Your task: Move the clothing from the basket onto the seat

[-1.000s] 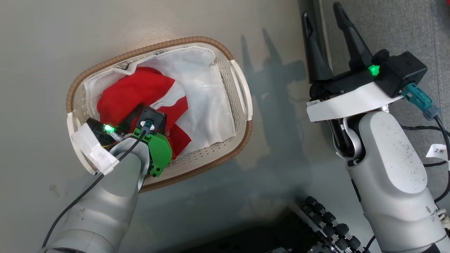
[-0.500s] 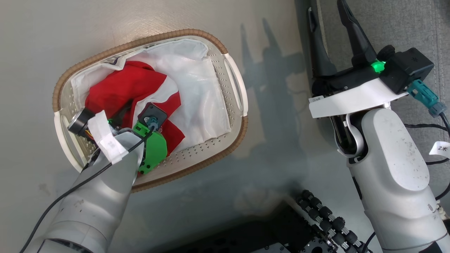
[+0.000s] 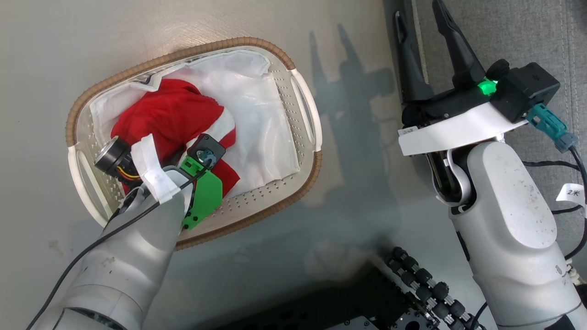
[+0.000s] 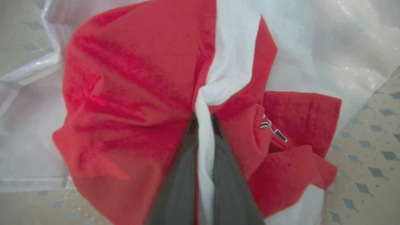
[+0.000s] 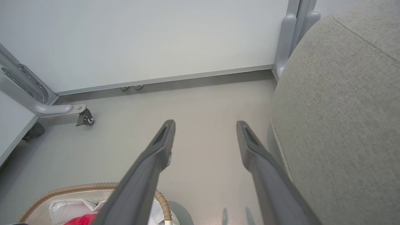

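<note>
The red clothing (image 3: 172,117) with white panels lies bunched in the oval basket (image 3: 306,107) on the floor, over a white liner (image 3: 261,119). My left arm reaches down into the basket; its fingers are hidden in the head view. The left wrist view shows my left gripper (image 4: 204,120) shut on a white-and-red fold of the clothing (image 4: 131,93). My right gripper (image 3: 417,18) hovers open above the floor, next to the grey seat (image 3: 518,32). Seen from the right wrist, that gripper (image 5: 204,128) holds nothing, with the seat (image 5: 343,103) to its right.
A pale wall panel (image 5: 140,40) with a grey frame and a caster foot (image 5: 84,117) stands beyond the floor. The robot's dark base (image 3: 412,284) shows at the bottom of the head view. Bare floor lies between basket and seat.
The head camera has shifted slightly. My left wrist has turned and moved down a little inside the basket, and the red clothing has bunched up toward it. The right arm has barely moved.
</note>
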`<state>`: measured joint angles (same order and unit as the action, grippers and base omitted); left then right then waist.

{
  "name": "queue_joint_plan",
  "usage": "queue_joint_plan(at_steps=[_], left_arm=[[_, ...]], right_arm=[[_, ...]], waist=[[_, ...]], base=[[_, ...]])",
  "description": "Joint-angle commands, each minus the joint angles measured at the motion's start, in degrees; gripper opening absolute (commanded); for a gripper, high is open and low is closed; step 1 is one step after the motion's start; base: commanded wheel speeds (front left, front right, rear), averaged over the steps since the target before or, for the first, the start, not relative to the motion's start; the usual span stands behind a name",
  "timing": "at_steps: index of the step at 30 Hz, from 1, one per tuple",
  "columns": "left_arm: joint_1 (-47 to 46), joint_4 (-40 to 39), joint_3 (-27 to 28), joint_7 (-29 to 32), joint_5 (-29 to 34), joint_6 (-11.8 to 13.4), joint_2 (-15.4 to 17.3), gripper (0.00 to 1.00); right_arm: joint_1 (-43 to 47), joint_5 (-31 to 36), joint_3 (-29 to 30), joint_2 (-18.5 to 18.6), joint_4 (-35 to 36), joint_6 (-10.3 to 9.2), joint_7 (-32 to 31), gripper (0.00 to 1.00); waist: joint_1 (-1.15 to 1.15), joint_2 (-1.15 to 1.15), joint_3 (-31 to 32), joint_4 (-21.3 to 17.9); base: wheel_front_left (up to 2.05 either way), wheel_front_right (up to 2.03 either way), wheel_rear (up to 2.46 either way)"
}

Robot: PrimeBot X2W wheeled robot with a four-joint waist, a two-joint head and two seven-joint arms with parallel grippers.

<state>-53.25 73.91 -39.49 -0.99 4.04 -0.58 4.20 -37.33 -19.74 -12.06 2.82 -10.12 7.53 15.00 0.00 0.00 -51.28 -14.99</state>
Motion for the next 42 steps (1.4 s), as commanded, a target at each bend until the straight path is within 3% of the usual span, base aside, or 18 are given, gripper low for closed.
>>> queue_joint_plan(at_steps=[1, 11, 23, 42], left_arm=[[-0.81, 0.07, -0.11, 0.35, -0.47, -0.3, 0.01, 0.0], [1.3, -0.2, 0.91, -7.55, -3.65, -1.3, -0.62, 0.0], [6.73, -2.45, 2.08, -14.13, -8.49, -3.58, -1.12, 0.0], [23.13, -26.71, 5.93, -14.23, -15.81, -2.27, -1.24, 0.0]], right_arm=[[-0.53, -0.51, 0.12, 0.19, -0.22, -0.08, 0.27, 1.0], [0.17, -0.29, -0.76, 0.2, -1.44, -0.08, 0.27, 1.0], [4.13, 1.15, -2.62, 0.2, -5.33, -0.08, 0.26, 1.0], [16.17, 3.46, -0.21, 0.23, -10.42, -0.08, 0.27, 1.0]], waist=[[0.0, 0.0, 0.15, 0.08], [0.0, 0.0, 4.62, 1.21], [0.0, 0.0, 16.32, 4.95], [0.0, 0.0, 35.43, 11.81]], base=[[0.0, 0.0, 0.0], [0.0, 0.0, 0.0], [0.0, 0.0, 0.0], [0.0, 0.0, 0.0]])
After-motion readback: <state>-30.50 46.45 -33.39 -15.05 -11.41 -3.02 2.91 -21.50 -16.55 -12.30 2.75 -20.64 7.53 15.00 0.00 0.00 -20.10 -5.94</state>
